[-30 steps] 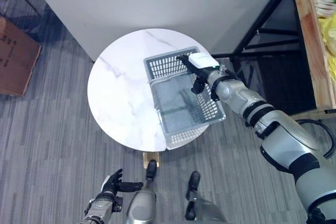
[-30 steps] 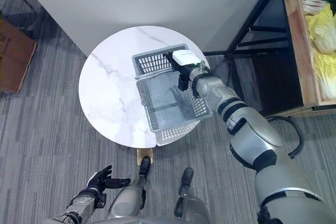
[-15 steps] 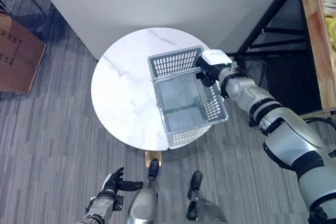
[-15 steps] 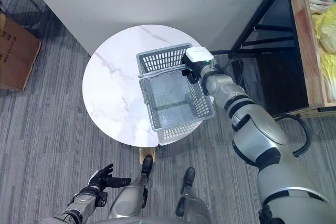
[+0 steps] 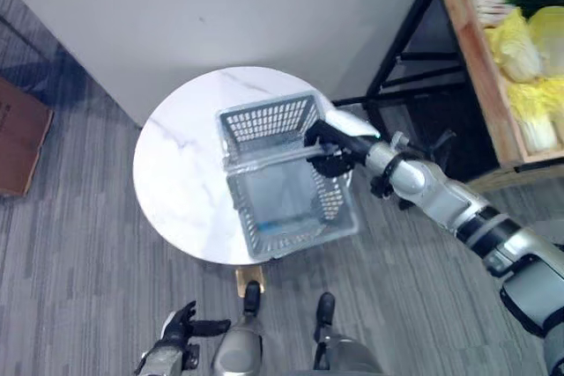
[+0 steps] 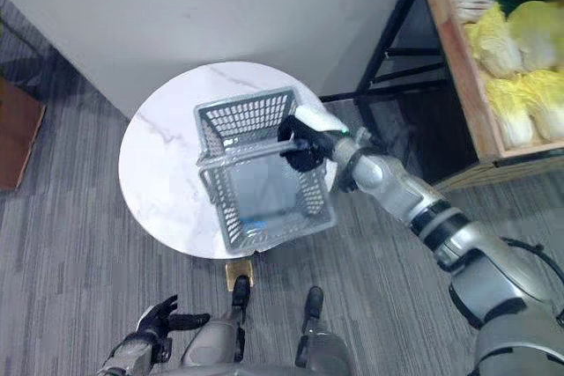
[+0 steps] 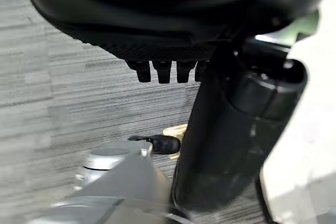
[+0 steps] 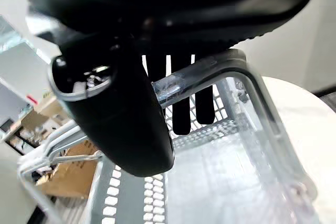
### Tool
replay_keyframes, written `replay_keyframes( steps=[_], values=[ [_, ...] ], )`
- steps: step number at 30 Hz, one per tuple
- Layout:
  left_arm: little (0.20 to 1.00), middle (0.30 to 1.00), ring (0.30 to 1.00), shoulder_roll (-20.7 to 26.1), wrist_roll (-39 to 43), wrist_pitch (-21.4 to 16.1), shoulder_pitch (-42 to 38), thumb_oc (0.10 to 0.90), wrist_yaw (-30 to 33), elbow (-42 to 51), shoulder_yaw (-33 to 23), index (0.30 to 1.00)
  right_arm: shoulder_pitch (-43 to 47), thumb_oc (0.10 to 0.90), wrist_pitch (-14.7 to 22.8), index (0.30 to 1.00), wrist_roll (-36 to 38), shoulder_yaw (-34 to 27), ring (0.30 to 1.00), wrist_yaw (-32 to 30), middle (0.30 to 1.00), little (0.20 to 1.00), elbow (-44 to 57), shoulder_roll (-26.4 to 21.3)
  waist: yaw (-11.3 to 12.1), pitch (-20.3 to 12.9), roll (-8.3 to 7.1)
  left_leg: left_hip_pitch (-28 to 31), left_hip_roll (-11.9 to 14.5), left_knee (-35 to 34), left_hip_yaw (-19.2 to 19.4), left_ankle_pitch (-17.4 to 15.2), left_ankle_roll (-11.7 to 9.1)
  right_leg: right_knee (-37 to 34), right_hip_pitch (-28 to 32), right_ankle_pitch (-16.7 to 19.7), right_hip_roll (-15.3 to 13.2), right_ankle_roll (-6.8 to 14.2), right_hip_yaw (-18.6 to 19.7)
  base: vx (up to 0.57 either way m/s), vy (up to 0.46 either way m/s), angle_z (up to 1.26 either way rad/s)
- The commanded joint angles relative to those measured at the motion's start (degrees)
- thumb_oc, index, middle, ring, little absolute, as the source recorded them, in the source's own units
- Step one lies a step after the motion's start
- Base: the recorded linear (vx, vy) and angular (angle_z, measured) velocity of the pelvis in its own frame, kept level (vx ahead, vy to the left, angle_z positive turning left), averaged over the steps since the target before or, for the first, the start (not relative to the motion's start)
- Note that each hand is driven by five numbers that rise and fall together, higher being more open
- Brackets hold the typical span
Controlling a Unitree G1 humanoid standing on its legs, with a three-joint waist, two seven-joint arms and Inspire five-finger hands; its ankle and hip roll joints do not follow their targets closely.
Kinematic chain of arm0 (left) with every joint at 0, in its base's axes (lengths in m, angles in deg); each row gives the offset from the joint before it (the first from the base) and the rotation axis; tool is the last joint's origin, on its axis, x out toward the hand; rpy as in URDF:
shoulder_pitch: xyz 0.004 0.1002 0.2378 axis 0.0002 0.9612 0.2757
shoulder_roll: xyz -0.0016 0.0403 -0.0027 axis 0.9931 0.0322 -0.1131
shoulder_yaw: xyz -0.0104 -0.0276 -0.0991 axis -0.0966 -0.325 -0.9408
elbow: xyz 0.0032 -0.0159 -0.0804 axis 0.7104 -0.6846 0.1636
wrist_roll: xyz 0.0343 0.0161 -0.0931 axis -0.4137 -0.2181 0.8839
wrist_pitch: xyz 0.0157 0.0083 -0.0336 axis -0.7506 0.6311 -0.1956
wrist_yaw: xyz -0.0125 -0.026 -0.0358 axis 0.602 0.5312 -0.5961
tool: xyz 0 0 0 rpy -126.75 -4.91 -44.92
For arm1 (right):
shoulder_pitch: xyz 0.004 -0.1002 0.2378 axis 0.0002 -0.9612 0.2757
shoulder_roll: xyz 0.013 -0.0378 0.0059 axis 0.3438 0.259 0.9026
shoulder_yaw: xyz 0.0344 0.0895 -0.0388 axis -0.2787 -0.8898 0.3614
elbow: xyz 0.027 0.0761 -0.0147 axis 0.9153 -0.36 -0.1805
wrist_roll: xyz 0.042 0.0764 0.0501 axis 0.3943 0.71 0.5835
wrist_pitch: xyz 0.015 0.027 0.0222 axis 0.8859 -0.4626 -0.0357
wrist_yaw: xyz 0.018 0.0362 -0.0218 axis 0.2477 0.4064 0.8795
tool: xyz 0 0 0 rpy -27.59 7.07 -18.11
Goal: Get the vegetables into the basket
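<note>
1. The basket [image 5: 282, 178], grey plastic with perforated walls, stood on the round white marble worktop [image 5: 181, 173], on the side of the top nearest the wooden crate [image 5: 480, 68]; its near end overhung the worktop's edge.
2. The basket's handle [image 6: 242, 154] stood raised across the basket's open top.
3. The right hand [image 6: 304, 140] reached in from the crate side and met the handle at the basket's rim. In the right wrist view the fingers [image 8: 181, 100] lay behind the handle bar and the thumb in front of it, so the hand was closed on the handle.
4. The basket's floor was visible through its open top, and no vegetable could be made out inside it.
5. The vegetables [image 6: 515, 68], pale yellow-green cabbages with some long white-stalked greens beyond them, lay in the wooden crate, well apart from the basket and off the worktop.
6. A black metal frame [image 5: 401, 46] stood between the worktop and the crate.
7. The left hand [image 5: 181, 328] hung low, well clear of the basket, over the grey carpet floor [image 5: 79, 270], its fingers spread and holding nothing.
8. A brown box [image 5: 19, 143] sat on the floor on the far side of the worktop from the basket.
</note>
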Motion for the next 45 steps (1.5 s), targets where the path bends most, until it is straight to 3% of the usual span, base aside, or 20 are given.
replay_keyframes(
  steps=[1, 6, 12, 15, 23, 25, 27, 28, 29, 31, 32, 33, 34, 35, 40, 43, 45],
  values=[
    [1.0, 1.0, 1.0, 2.5, -2.8, 0.2, 2.3, 0.9, -1.0, -4.6, 2.3, 1.0, 2.2, 0.4, 6.9, 0.3, 9.0, -8.4, 0.3, -0.8, 0.3, 0.3, 6.8, -0.3, -0.9, -5.6, -3.37, 1.6, 3.1, 0.1, 1.9, -1.2, -3.1, -0.1, -0.8, 2.1, -6.8, 6.6, 2.0, 0.02, 0.0, -0.11],
    [1.0, 1.0, 1.0, 2.0, -4.1, 0.2, 3.5, 0.9, -1.5, -4.5, 0.7, 1.0, -5.7, 0.4, 8.2, 0.3, 9.4, -14.4, 0.3, 0.2, 0.3, 0.3, 15.1, -5.3, -2.8, -6.7, -3.01, 3.4, 3.6, 0.1, 3.6, -1.8, -3.2, -0.1, -0.3, 1.9, -6.4, 6.6, 3.2, 0.01, -0.005, -0.12],
    [1.0, 1.0, 1.0, 1.7, -6.1, 0.2, 4.5, 0.9, -1.6, -4.0, -0.6, 1.0, -13.9, 0.4, 9.8, 0.3, -1.9, -22.4, 0.3, -2.8, 0.3, 0.3, 21.6, -11.5, -4.1, -7.4, -2.5, 5.6, 4.1, 0.1, 4.8, -2.5, -2.9, -0.1, 0.8, 1.3, -6.2, 6.6, 3.9, 0.04, -0.006, -0.15],
    [1.0, 1.0, 1.0, 1.5, -6.5, 0.0, 4.7, 0.9, -1.6, -3.3, -1.5, 1.0, -19.8, 0.4, 10.7, 0.3, -6.5, -27.1, 0.3, -4.2, 0.3, 0.3, 23.9, -13.0, -5.2, -6.5, -3.01, 5.2, 4.1, 5.9, 5.5, -5.1, -2.6, 0.6, 1.7, 1.0, -6.3, 6.2, 5.2, 0.01, -0.013, -0.23],
    [1.0, 1.0, 1.0, 1.9, -7.1, -0.5, 4.4, 0.9, -2.0, -1.4, -2.0, 1.0, -32.2, 0.4, 11.4, 0.3, -9.8, -36.8, 0.3, -5.2, 0.3, 0.3, 26.1, -15.2, -8.2, -4.5, -3.95, 3.8, 2.9, 14.1, 8.0, -10.3, -0.8, 6.8, -1.5, 0.7, -7.5, 7.3, 8.9, -0.04, 0.101, -0.25],
    [1.0, 1.0, 1.0, 2.2, -7.5, -0.8, 3.9, 0.9, -1.9, -1.1, -2.0, 1.0, -35.0, 0.4, 11.2, 0.3, -10.9, -39.0, 0.3, -5.9, 0.3, 0.3, 25.5, -14.9, -9.3, -4.1, -4.16, 3.4, 1.8, 14.8, 8.8, -11.0, -0.2, 7.2, -2.6, 2.3, -8.4, 8.4, 9.7, -0.12, 0.199, -0.34],
    [1.0, 1.0, 1.0, 2.8, -7.9, -1.3, 2.9, 0.9, -1.5, -0.8, -1.8, 1.0, -35.1, 0.4, 10.8, 0.3, -11.9, -38.7, 0.3, -6.7, 0.3, 0.3, 24.8, -13.7, -10.9, -3.3, -4.85, 2.9, 0.3, 14.5, 11.7, -11.1, 0.5, 5.8, -5.5, 10.1, -9.6, 10.6, 12.5, -0.19, 0.184, -0.3],
    [1.0, 1.0, 1.0, 2.9, -7.9, -1.3, 2.9, 0.9, -1.5, -0.8, -1.8, 1.0, -35.1, 0.4, 10.8, 0.3, -11.9, -38.7, 0.3, -6.7, 0.3, 0.3, 24.8, -13.7, -10.9, -3.3, -4.89, 2.9, 0.2, 14.4, 11.8, -11.0, 0.5, 5.8, -5.6, 10.2, -9.6, 10.6, 12.6, -0.2, 0.111, -0.81],
    [1.0, 1.0, 1.0, 3.4, -8.1, -1.8, 2.5, 0.9, -1.4, 0.0, -1.5, 1.0, -33.8, 0.4, 10.8, 0.3, -12.3, -37.8, 0.3, -7.3, 0.3, 0.3, 24.8, -13.2, -11.0, -2.6, -4.45, 2.4, 1.0, 14.6, 14.0, -11.0, 0.8, 5.3, -7.2, 10.5, -9.6, 10.5, 11.3, -0.23, 0.113, -0.86],
    [1.0, 1.0, 1.0, 4.4, -8.5, -1.7, 3.2, 0.9, -1.7, 1.1, -1.7, 1.0, -32.3, 0.4, 11.1, 0.3, -12.1, -36.5, 0.3, -6.9, 0.3, 0.3, 25.3, -13.1, -9.8, -1.9, -3.6, 2.7, 3.0, 14.3, 17.7, -10.4, 1.2, 8.1, -6.8, 6.5, -10.3, 8.8, 4.4, -0.23, 0.106, -1.17],
    [1.0, 1.0, 1.0, 4.4, -8.5, -1.7, 3.2, 0.9, -1.7, 1.1, -1.7, 1.0, -32.3, 0.4, 11.1, 0.3, -12.1, -36.5, 0.3, -6.9, 0.3, 0.3, 25.3, -13.1, -9.8, -1.9, -3.6, 2.7, 3.0, 14.3, 17.7, -10.4, 1.2, 8.1, -6.7, 6.5, -10.3, 8.8, 4.4, -0.22, 0.092, -1.97],
    [1.0, 1.0, 1.0, 4.9, -8.4, -1.4, 4.1, 0.9, -1.8, 2.0, -2.3, 1.0, -30.8, 0.4, 11.2, 0.3, -12.4, -35.3, 0.3, -6.9, 0.3, 0.3, 25.6, -13.2, -8.3, -2.3, -2.92, 2.7, 3.7, 12.7, 20.4, -8.9, 1.4, 11.1, -4.9, 3.4, -11.1, 7.9, -1.2, -0.16, 0.065, -1.52],
    [1.0, 1.0, 1.0, 4.9, -8.4, -1.4, 4.2, 0.9, -1.8, 2.0, -2.3, 1.0, -30.7, 0.4, 11.2, 0.3, -12.4, -35.1, 0.3, -7.0, 0.3, 0.3, 25.5, -13.2, -8.3, -2.2, -2.93, 2.9, 3.7, 12.6, 20.5, -8.9, 1.4, 11.2, -4.8, 3.3, -11.1, 7.9, -1.2, -0.17, 0.11, -1.15],
    [1.0, 1.0, 1.0, 4.8, -8.2, -1.3, 5.2, 0.9, -1.9, 2.5, -3.0, 1.0, -30.4, 0.4, 11.3, 0.3, -12.7, -34.8, 0.3, -7.1, 0.3, 0.3, 25.4, -12.7, -7.2, -3.4, -2.27, 3.6, 4.1, 11.1, 22.3, -9.1, 1.0, 13.1, -1.7, 0.5, -11.2, 8.2, -3.7, 0.0, 0.045, -0.89],
    [1.0, 1.0, 1.0, 4.3, -8.3, -1.2, 5.9, 0.9, -2.5, 2.3, -3.3, 1.0, -30.2, 0.4, 11.4, 0.3, -13.5, -34.6, 0.3, -7.8, 0.3, 0.3, 26.6, -11.0, -5.9, -5.0, -2.93, 4.4, 5.1, 10.3, 27.7, -7.8, 0.1, 10.9, 0.9, -0.3, -10.6, 8.3, -7.1, -0.04, -0.064, -0.87],
    [1.0, 1.0, 1.0, 3.9, -8.9, -1.1, 5.8, 0.9, -2.8, 2.0, -3.3, 1.0, -31.7, 0.4, 11.5, 0.3, -13.5, -35.7, 0.3, -7.8, 0.3, 0.3, 27.6, -11.0, -6.3, -5.6, -2.89, 5.1, 5.9, 10.1, 28.4, -7.2, -0.6, 9.6, 0.7, -1.2, -9.5, 7.8, -7.4, 0.05, -0.141, -0.66],
    [1.0, 1.0, 1.0, 3.0, -9.3, -1.2, 5.3, 0.9, -3.0, 1.5, -3.3, 1.0, -34.6, 0.4, 11.5, 0.3, -12.9, -38.1, 0.3, -7.6, 0.3, 0.3, 28.4, -11.6, -7.9, -6.1, -2.51, 5.8, 6.8, 9.8, 29.3, -6.3, -1.5, 7.2, 1.4, -1.7, -8.3, 7.4, -7.2, 0.05, -0.17, -0.13]
  ],
)
